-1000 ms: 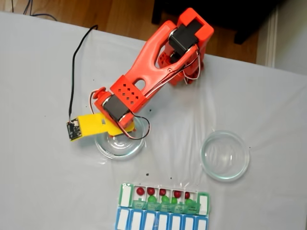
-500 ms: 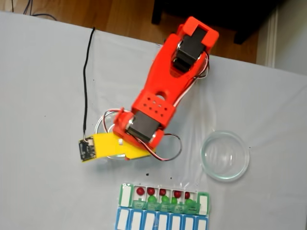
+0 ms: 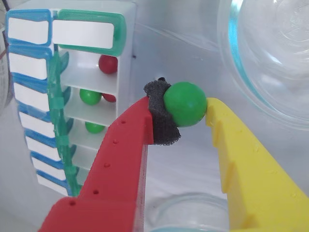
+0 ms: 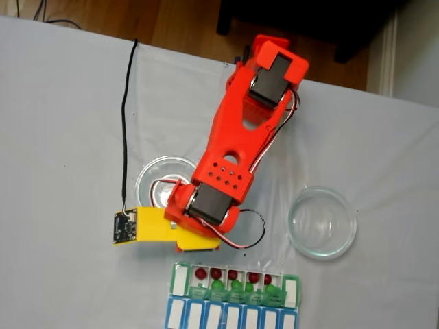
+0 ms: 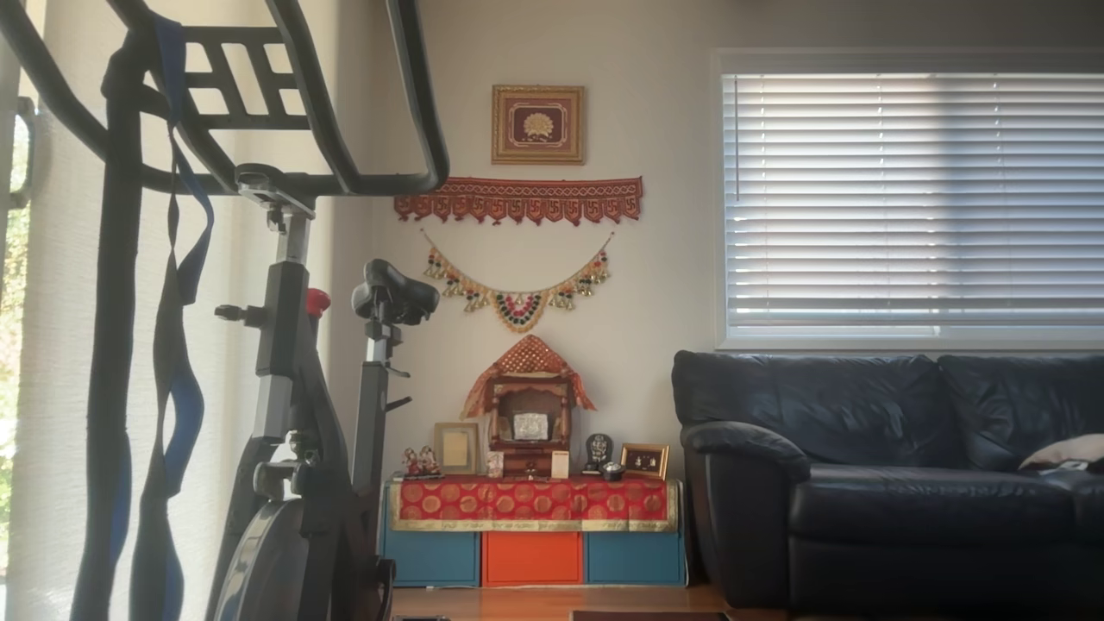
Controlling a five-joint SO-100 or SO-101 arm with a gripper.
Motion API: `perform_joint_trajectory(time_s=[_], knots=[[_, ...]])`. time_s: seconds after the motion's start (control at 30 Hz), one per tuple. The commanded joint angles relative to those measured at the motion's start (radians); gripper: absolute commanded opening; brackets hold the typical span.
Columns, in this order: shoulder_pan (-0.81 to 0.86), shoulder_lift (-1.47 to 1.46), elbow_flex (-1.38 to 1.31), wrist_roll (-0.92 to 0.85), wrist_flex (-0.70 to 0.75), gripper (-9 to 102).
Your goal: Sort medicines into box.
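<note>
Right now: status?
Gripper shut on green ball. Hovering beside box, lids open, balls inside. Path clear.

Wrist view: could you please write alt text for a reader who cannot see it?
A red and a yellow finger pinch a green ball, the gripper near the white pill box with open compartments holding red and green balls. A clear glass dish lies at upper right.

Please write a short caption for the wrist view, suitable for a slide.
The hand grips one green ball beside the green-lidded pill box, whose open compartments already hold red and green balls.
</note>
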Motion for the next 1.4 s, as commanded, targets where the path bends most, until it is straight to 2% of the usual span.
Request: perform_joint_trajectory(time_s=[0.0, 0.4, 1.13, 1.37], knots=[[-0.029, 0.014, -0.127, 0.035, -0.014, 1], [-0.074, -0.179, -0.354, 0.074, 0.074, 1], [-0.112, -0.4, -0.63, 0.164, 0.104, 2], [-0.107, -0.451, -0.716, 0.152, 0.158, 3]])
